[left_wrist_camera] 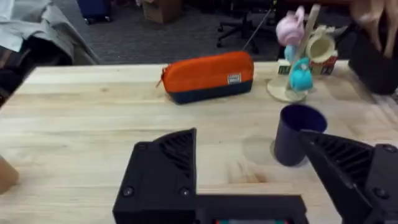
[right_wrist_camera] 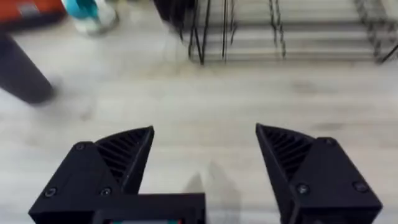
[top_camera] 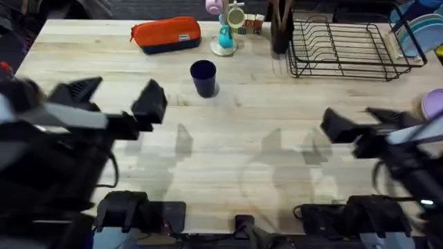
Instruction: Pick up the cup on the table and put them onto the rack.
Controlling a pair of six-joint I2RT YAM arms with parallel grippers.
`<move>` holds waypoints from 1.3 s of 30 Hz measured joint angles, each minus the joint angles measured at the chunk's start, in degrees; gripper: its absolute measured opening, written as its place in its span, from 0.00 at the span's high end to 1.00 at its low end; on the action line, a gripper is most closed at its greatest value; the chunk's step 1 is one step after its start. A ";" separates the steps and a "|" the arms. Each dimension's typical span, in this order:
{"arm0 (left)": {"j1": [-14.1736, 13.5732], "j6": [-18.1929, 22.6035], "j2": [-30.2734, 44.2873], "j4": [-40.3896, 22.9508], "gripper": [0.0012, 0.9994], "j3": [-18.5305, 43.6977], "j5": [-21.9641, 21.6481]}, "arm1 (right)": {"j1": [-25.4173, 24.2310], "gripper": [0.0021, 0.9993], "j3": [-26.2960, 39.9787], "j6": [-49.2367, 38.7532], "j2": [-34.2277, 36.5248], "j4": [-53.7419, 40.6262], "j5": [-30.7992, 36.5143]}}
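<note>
Cup (top_camera: 203,77) first: it stands upright on my desk (top_camera: 228,152), toward the far edge and a little to the left of the middle, and nothing has hold of it. So, as I judge it, none of the task is done yet; the pickup, the carry and the placing are all still ahead. My rack (top_camera: 342,48) sits at the far right corner of the desk, and no cup is in it that I can see.

My left claw (top_camera: 111,95) hangs over the left part of the desk, nearer the front edge than the cup, with both jaws spread wide and nothing between them. In the left wrist view the cup (left_wrist_camera: 297,134) stands just beyond my left claw (left_wrist_camera: 273,158), close by the tip of one finger (left_wrist_camera: 339,158); I cannot tell whether that tip touches the cup wall. It is beside that finger, not centred in the gap.

My right claw (right_wrist_camera: 205,152) is held over the right half of the desk, also spread wide and holding nothing, with bare wood under the gap. From there the rack (right_wrist_camera: 280,31) lies ahead toward the far edge, and the cup (right_wrist_camera: 22,74) is well apart from this claw
</note>
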 joint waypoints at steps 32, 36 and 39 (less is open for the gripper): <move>0.01 0.04 49.47 -27.60 0.01 51.23 3.08 | 0.00 0.00 46.08 -2.81 43.81 -11.92 -0.16; -0.01 -0.02 49.83 -27.82 0.01 51.23 3.08 | 0.00 0.00 46.08 -2.81 43.81 -13.26 -0.19; 0.01 -0.45 50.86 -28.28 0.01 51.25 3.10 | 0.00 0.00 46.08 -2.81 43.81 -13.13 -0.16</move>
